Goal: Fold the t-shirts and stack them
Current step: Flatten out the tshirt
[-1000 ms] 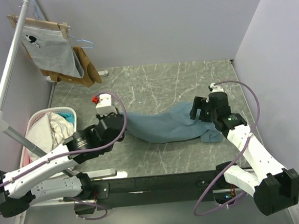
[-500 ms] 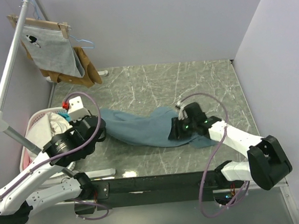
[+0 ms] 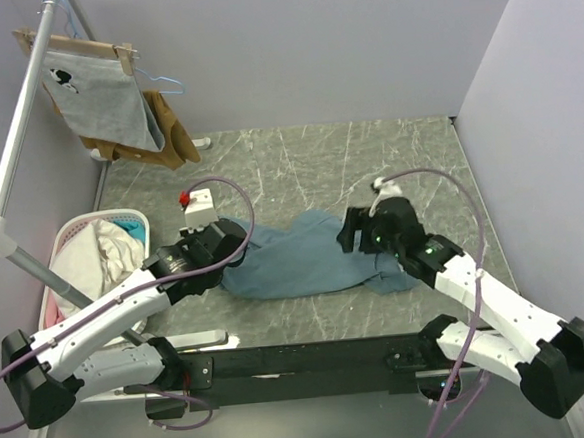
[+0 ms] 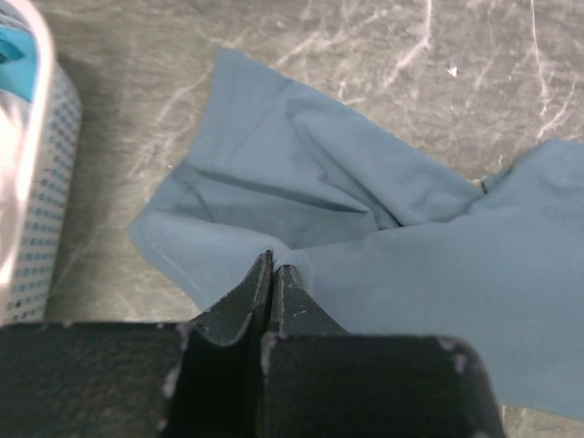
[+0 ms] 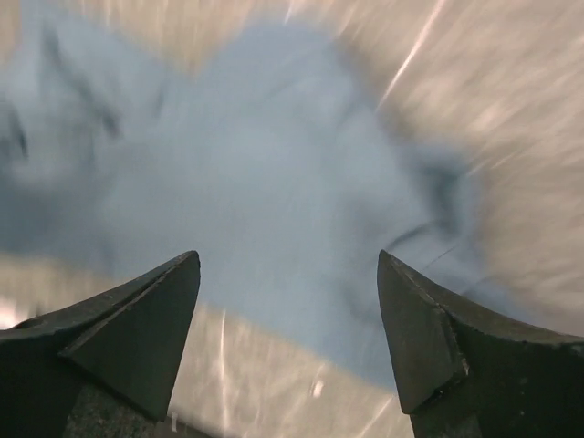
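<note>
A dusty teal-blue t-shirt [image 3: 304,253] lies crumpled across the middle of the grey marble table [image 3: 298,163]. My left gripper [image 3: 226,246] is shut on a fold of its left edge; the left wrist view shows the closed jaws pinching the cloth [image 4: 301,196] at the gripper [image 4: 274,265]. My right gripper [image 3: 351,233] is open and empty, hovering over the shirt's right part. The right wrist view is motion-blurred and shows the shirt [image 5: 265,182] below the spread fingers, with the gripper [image 5: 287,265] above its near edge.
A white laundry basket [image 3: 65,235] with more clothes stands at the left, also in the left wrist view [image 4: 36,182]. A grey printed shirt [image 3: 103,102] and a brown garment [image 3: 171,132] hang on a rack [image 3: 24,107] at the back left.
The left gripper has swung left and back right with the shirt's edge, bunching the cloth. The right gripper has moved left over the shirt and now hovers open above it.
</note>
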